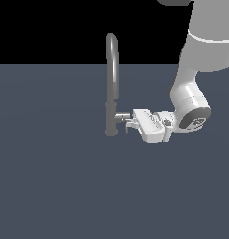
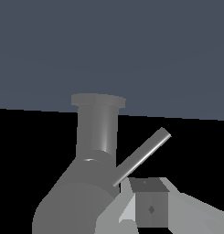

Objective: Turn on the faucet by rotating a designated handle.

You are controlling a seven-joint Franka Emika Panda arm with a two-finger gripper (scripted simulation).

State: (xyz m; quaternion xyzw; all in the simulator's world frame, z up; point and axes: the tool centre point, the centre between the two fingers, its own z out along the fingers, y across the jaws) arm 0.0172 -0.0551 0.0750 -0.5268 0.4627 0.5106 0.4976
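On the exterior view's left of centre you see the tall slim grey metal faucet [image 1: 111, 84] with its arched gooseneck spout, standing upright on the dark blue-grey tabletop [image 1: 50, 186]. From its thicker base the short grey horizontal cylinder handle [image 1: 121, 116] sticks out toward the exterior view's right. Your white gripper [image 1: 130, 122] sits right at that stub's end, fingertips against it. In the wrist view the thin straight lever pin [image 2: 143, 155] runs just beside one finger [image 2: 150, 208]; whether the gripper is clamped, you cannot tell.
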